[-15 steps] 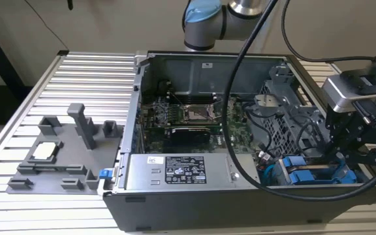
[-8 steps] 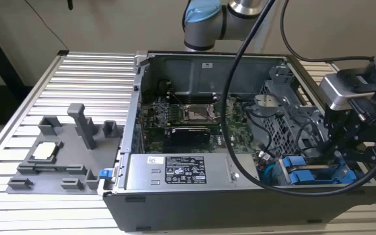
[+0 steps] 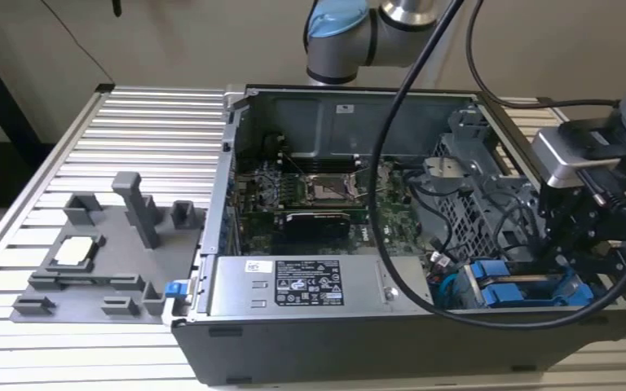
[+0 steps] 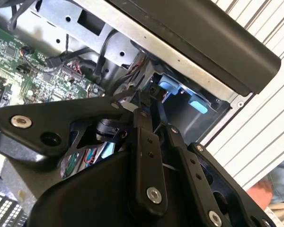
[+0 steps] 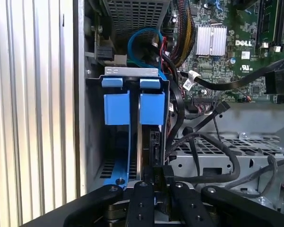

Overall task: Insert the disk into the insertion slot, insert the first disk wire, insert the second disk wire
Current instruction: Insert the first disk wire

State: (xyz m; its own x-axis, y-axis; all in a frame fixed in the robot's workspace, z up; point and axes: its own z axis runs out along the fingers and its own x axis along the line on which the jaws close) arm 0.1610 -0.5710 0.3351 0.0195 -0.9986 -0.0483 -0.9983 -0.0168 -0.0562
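Claw: the gripper (image 3: 561, 262) is seen lowered into the corner of the open computer case (image 3: 291, 342) on the exterior view's right, tips down among the blue fittings.

Grip: in both wrist views the fingers (image 5: 141, 203) are drawn close together. A black plug appears to be pinched between them, and that is judged to be the end of a disk wire (image 5: 199, 178). The contact itself is hidden by the finger links.

Disk: the disk (image 5: 151, 109) is found directly ahead of the fingertips. It is seated on edge in the insertion slot (image 5: 131, 71), with its blue carrier inside the grey bay.

Long axis: the disk's length is laid out away from the claw. The blue carrier tabs are at the far end and the near end sits right at the fingertips.

Key relation: the pinched plug is held just beside the disk's near end. Whether it touches cannot be told.

Wire run: the black cable is trailed off to one side of the claw, across the perforated metal cage (image 5: 227, 146).

Progress: the disk step is judged done, going by how the carrier sits in the bay. The wire work is judged to be in hand.

Risk: loose black cables are crowded close around the fingers, so snagging is judged possible.
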